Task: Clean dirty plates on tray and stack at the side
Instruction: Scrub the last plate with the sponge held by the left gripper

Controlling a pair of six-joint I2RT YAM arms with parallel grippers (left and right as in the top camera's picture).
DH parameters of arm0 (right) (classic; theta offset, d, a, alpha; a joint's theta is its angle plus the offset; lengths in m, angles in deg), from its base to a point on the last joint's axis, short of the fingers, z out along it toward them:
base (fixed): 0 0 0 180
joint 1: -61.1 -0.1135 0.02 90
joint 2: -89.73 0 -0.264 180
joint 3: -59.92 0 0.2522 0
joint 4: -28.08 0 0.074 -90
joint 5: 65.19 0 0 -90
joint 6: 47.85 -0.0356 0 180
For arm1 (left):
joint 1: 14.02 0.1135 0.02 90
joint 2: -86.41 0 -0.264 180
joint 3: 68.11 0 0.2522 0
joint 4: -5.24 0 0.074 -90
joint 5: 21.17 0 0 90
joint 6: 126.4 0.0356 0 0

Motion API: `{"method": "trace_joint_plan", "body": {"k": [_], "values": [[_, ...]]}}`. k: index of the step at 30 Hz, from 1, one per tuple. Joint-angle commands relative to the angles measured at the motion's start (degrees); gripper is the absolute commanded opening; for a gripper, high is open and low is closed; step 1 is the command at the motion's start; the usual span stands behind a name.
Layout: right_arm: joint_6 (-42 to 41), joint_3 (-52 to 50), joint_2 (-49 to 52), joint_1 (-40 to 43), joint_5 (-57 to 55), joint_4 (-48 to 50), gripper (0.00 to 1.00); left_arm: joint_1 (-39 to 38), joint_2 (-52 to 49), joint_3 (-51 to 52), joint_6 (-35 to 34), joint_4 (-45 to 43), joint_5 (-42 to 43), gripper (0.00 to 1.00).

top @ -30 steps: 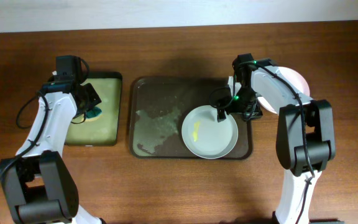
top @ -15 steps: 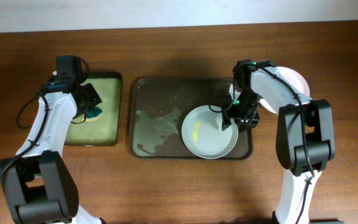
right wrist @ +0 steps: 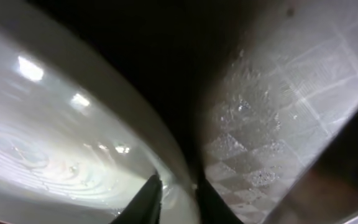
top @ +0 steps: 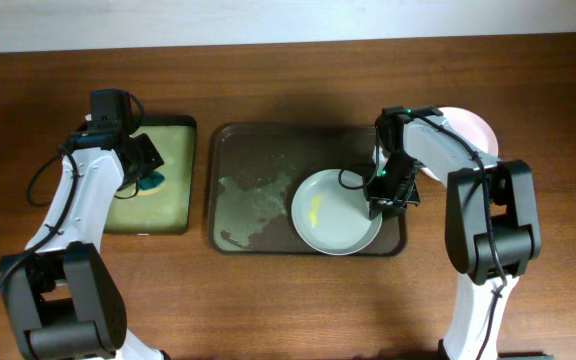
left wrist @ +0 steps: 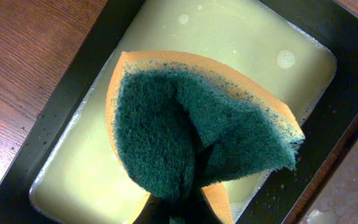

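The right end effector (right wrist: 176, 194) pinches the right rim of the plate (top: 333, 215), one finger on each side. The plate, smeared yellow, lies in the tray's (top: 253, 155) right half. The left end effector (top: 148, 172) is pressed on a folded sponge (left wrist: 166, 137) above the small tray (left wrist: 241, 37) of yellowish liquid.

Count: 2 arms, 2 trays, 2 plates visible, 1 sponge.
Left arm (top: 73, 200), right arm (top: 488, 215); brown tray (top: 248, 200), black tray (top: 173, 215); smeared plate (top: 333, 215) at the right fingers (right wrist: 145, 200), pale plate (top: 471, 127) behind them on the desk (top: 288, 300), partly arm-hidden, stack depth unclear; sponge (left wrist: 191, 137) in the left fingers (top: 146, 160).
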Motion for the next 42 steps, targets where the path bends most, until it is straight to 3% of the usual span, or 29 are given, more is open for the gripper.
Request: {"method": "trace_joint_plan", "body": {"k": [1,6,10,16,19,33,36,40,42], "values": [[0.57,-1.11,1.05,-0.48,-0.35,4.85,0.11,0.2,-0.2,0.33,0.33,-0.35,2.25,0.0],[0.55,-1.11,1.03,-0.66,2.05,12.5,0.04,-0.39,-0.2,0.33,0.81,-1.05,12.9,0.0],[-4.15,-1.11,1.05,-2.89,2.97,21.51,0.04,-5.29,-0.2,0.35,6.84,-3.19,20.85,0.0],[-5.29,-1.11,1.05,-11.26,2.99,32.87,0.04,-15.02,-0.2,0.35,6.27,-7.1,20.72,0.0],[-8.94,-1.11,1.05,-13.18,0.28,35.6,0.04,-17.77,-1.25,0.35,0.7,-7.58,18.53,0.0],[-11.85,-1.14,1.05,-13.11,0.28,35.6,0.04,-26.4,-13.35,0.33,-9.64,-10.29,18.36,0.0],[-11.82,-1.14,1.05,-13.11,0.26,35.36,0.04,-26.43,-15.98,0.37,-6.12,-9.86,9.25,0.0],[-11.82,-1.14,1.05,-13.11,-2.71,33.92,0.04,-26.43,-16.7,0.37,-1.46,-6.56,-18.64,0.0],[-11.82,-1.14,1.05,-13.11,-3.17,33.77,0.04,-26.43,-16.68,0.2,0.24,-6.58,-28.7,0.0]]}}
